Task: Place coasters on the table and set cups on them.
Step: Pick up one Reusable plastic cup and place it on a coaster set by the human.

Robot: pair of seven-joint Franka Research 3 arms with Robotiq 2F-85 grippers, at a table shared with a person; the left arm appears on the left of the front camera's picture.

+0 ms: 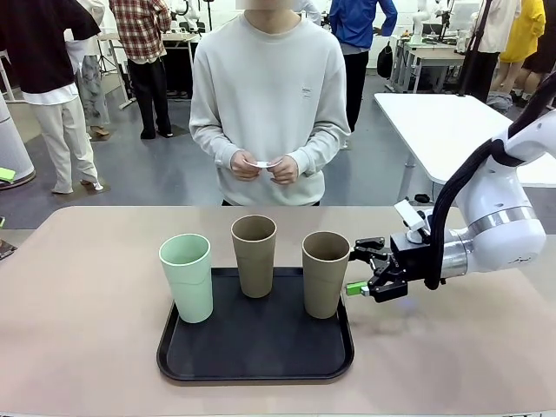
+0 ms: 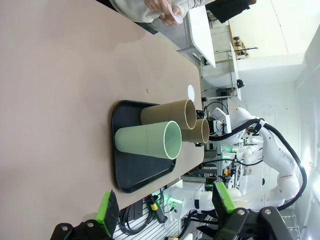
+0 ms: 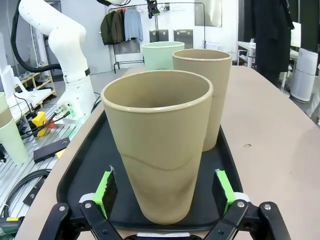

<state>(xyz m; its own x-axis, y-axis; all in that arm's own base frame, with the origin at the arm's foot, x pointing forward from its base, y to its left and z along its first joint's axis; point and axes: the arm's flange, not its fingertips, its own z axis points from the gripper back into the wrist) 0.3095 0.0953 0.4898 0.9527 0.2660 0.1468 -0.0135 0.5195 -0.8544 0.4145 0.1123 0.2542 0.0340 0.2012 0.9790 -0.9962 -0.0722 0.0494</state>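
Three cups upright and close together on a black tray (image 1: pixel 261 369) in the middle of the table (image 1: pixel 78 295), bases straight on the tray: mint green cup (image 1: pixel 186 278) at the left, one brown cup (image 1: pixel 254 256) at the back centre, second brown cup (image 1: pixel 325 274) at the right. Thin white coasters (image 1: pixel 262 163) pinched between the person's hands (image 1: pixel 284 169) at chest height, beyond the table's far edge. From the left wrist, a small white disc (image 2: pixel 190 91) flat on the table past the tray, near the edge, too small to tell its rim. Low at the tray's right side, the right gripper (image 1: pixel 354 271), jaws wide apart and facing the second brown cup, green pads (image 3: pixel 106 192) still just short of its wall, not clamped. Likewise spread wide, the left gripper (image 2: pixel 165 204), nothing between its pads, facing the tray from the mint green cup's side.
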